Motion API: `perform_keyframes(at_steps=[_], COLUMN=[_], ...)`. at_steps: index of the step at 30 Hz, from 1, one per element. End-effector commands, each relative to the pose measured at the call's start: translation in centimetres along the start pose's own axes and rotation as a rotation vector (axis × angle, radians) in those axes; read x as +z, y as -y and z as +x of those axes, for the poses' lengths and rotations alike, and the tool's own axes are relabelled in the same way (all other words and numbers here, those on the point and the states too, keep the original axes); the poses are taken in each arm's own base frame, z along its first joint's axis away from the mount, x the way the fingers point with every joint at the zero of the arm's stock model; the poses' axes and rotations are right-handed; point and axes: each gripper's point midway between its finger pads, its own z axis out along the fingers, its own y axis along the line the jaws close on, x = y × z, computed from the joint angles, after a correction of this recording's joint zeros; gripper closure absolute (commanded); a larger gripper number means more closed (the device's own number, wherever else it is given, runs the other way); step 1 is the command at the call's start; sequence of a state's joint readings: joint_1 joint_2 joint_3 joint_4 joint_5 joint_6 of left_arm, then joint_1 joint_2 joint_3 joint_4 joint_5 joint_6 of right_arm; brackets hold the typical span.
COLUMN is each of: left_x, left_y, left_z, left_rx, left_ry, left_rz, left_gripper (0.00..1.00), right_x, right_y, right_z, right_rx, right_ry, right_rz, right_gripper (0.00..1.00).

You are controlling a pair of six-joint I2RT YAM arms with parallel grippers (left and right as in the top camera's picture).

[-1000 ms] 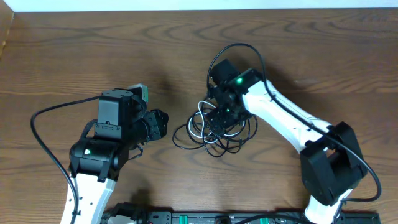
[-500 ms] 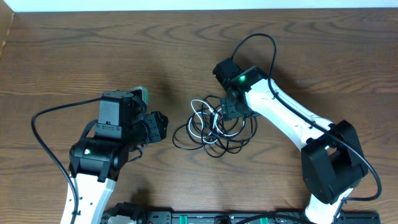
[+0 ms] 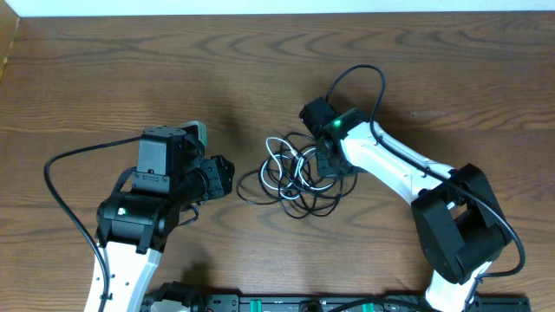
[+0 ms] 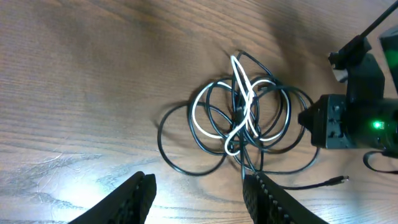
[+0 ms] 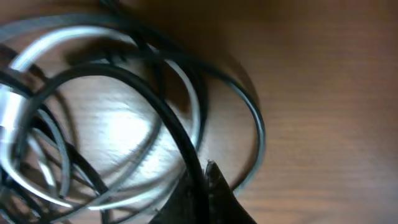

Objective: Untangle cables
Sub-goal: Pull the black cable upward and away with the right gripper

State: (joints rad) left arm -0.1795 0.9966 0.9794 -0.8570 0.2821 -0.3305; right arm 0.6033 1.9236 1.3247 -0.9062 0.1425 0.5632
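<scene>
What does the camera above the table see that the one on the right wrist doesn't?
Only the overhead view shows both arms: the left arm parked apart from the tangle, the right arm reaching into its right side, and the tangle's whole outline. Only the right wrist view shows, close up, a black cord running into that arm's jaws, which look shut on it. Both show the tangle's black and white loops lying on the wooden table.

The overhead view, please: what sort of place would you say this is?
Likely a robotics lab bench: a brown wood-grain tabletop, a white-and-black left robot arm and right robot arm, and tangled thin black and white cables.
</scene>
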Motion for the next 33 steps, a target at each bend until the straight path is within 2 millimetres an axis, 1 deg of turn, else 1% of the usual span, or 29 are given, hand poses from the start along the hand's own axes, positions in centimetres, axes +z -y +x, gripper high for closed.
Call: perform_keyframes(at_steps=[1,3,4,5,6,8,9,11,12,13,15,16,17,18,21,22,23,24,25,26,27,28,29,30,32,33], left_x=[-0.5,-0.5,-0.5,-0.5,-0.5,-0.5,-0.5,-0.5,-0.5,-0.5,-0.5,-0.5,-0.5,-0.5,-0.5,-0.5,-0.5,-0.5,-0.5,-0.5,-0.5,-0.5,-0.5,-0.5,-0.5,-0.5], left_y=[0.1,0.1,0.1,0.1,0.1,0.1,0.1,0.1,0.1,0.1,0.1,0.1,0.1,0.1,0.1,0.1,0.1,0.1,0.1,0.0,0.0,0.0,0.0,-0.1,-0.1,-0.1], left_z=[-0.6,-0.6,-0.6,-0.6,-0.6,-0.5,-0.5,-0.5,-0.5,-0.6,-0.6,-0.6,-0.6,-0.6,-0.5,-0.5,-0.5,-0.5,-0.5,-0.5,-0.5,-0.4,-0.3,-0.3,-0.3,-0.3], left_rx=[0.025,0.025,0.025,0.025,0.024,0.024,0.024,0.024,0.024,0.024,0.024,0.024,0.024,0.024,0.024,0.024,0.023,0.024,0.024,0.023,0.023,0.022,0.021,0.021,0.021,0.021], left_ry=[0.023,0.023,0.023,0.023,0.022,0.020,0.019,0.020,0.020,0.020,0.020,0.020,0.020,0.020,0.019,0.019,0.019,0.019,0.019,0.017,0.016,0.012,0.010,0.009,0.009,0.009], left_rz=[-0.004,-0.004,-0.004,-0.004,-0.005,-0.006,-0.006,-0.006,-0.006,-0.006,-0.006,-0.006,-0.006,-0.006,-0.006,-0.006,-0.006,-0.006,-0.006,-0.007,-0.007,-0.009,-0.010,-0.010,-0.010,-0.010], left_gripper=[0.49,0.49,0.49,0.49,0.48,0.49,0.49,0.48,0.48,0.48,0.48,0.48,0.48,0.48,0.48,0.48,0.48,0.48,0.48,0.48,0.48,0.48,0.48,0.48,0.48,0.48], right_x=[-1.0,-3.5,-4.4,-7.4,-11.0,-16.6,-20.2,-25.6,-27.7,-29.3,-31.0,-31.1,-30.5,-30.2,-26.7,-25.9,-24.1,-23.7,-22.7,-22.1,-22.0,-21.3,-20.7,-19.8,-19.2,-18.9], right_y=[-1.0,-0.8,-0.6,0.0,1.1,3.1,4.6,7.3,8.5,9.5,10.7,10.7,10.5,10.5,8.9,8.2,5.9,5.0,2.0,-2.4,-3.7,-5.9,-6.5,-6.8,-6.8,-6.4], right_z=[-1.8,-4.6,-5.4,-8.0,-10.7,-14.2,-15.9,-17.7,-17.9,-17.9,-16.9,-16.3,-15.1,-14.5,-10.9,-10.3,-9.1,-8.7,-7.7,-5.7,-5.0,-3.6,-3.3,-3.2,-3.6,-4.0], right_rx=[-0.044,-0.060,-0.061,-0.046,-0.017,0.034,0.062,0.117,0.137,0.149,0.160,0.158,0.148,0.142,0.065,0.045,-0.043,-0.080,-0.217,-0.447,-0.521,-0.651,-0.693,-0.720,-0.735,-0.711], right_ry=[0.029,0.086,0.101,0.159,0.228,0.345,0.425,0.546,0.589,0.615,0.615,0.595,0.535,0.509,0.308,0.268,0.195,0.178,0.141,0.116,0.111,0.108,0.111,0.123,0.145,0.156], right_rz=[-0.064,-0.086,-0.092,-0.112,-0.133,-0.167,-0.187,-0.209,-0.213,-0.215,-0.237,-0.249,-0.263,-0.263,-0.249,-0.250,-0.285,-0.304,-0.390,-0.533,-0.577,-0.618,-0.598,-0.532,-0.444,-0.388], right_gripper=[0.99,0.99,0.99,0.99,0.99,0.99,0.99,0.99,0.99,0.99,0.99,0.99,0.99,0.99,0.99,0.99,0.99,0.99,0.99,0.99,0.99,0.99,0.99,0.92,0.64,0.50])
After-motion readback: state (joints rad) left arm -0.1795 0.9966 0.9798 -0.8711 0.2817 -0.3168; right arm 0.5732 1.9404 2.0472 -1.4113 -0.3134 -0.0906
